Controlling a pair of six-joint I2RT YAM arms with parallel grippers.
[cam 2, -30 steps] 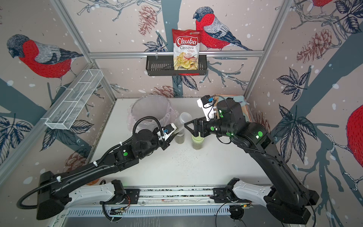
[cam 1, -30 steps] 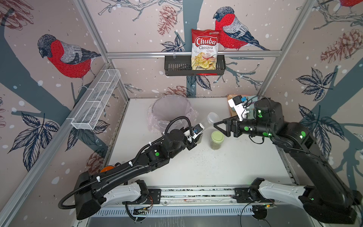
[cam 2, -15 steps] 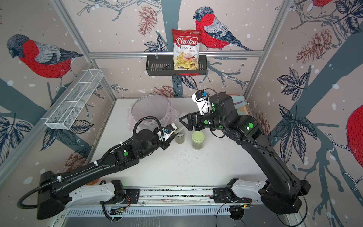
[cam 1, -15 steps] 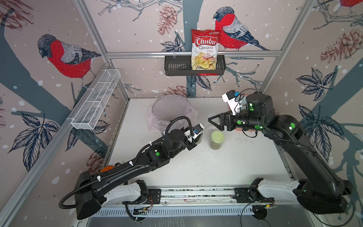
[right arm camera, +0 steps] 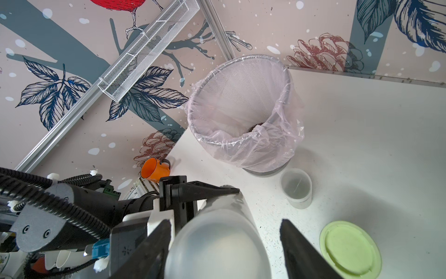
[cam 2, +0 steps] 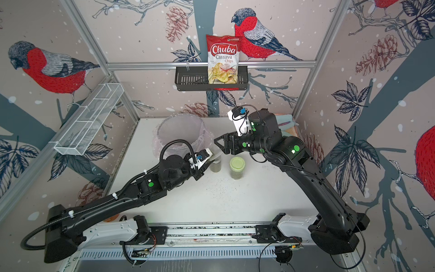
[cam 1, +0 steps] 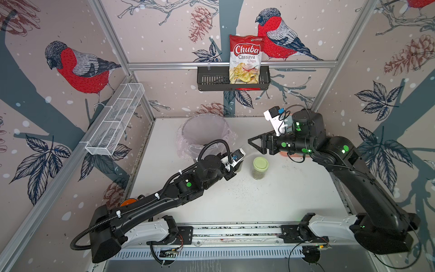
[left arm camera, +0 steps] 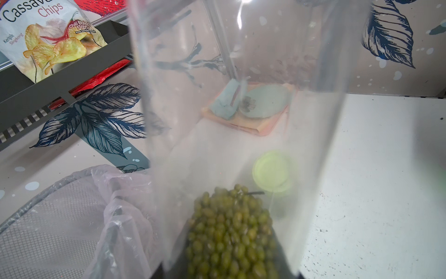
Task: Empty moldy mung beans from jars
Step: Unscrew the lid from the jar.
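wallpaper [cam 1: 77,70] of red-breasted bullfinches, pinecones and dark leaves is covering the walls, with aluminium rails [cam 1: 164,65] framing them. a black slotted basket [cam 1: 211,81] is hanging on the back rail, holding a chuba cassava chips bag [cam 1: 246,61]. a white wire-mesh tray [cam 1: 115,120] is running along the left wall. even light is falling on the white tabletop [cam 1: 270,202].

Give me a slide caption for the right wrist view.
Right gripper, jaws open, flanks the tall tube; lined bin and green-lidded jar beyond.

Olive-green mung beans [left arm camera: 229,236], orange mug [right arm camera: 154,170]
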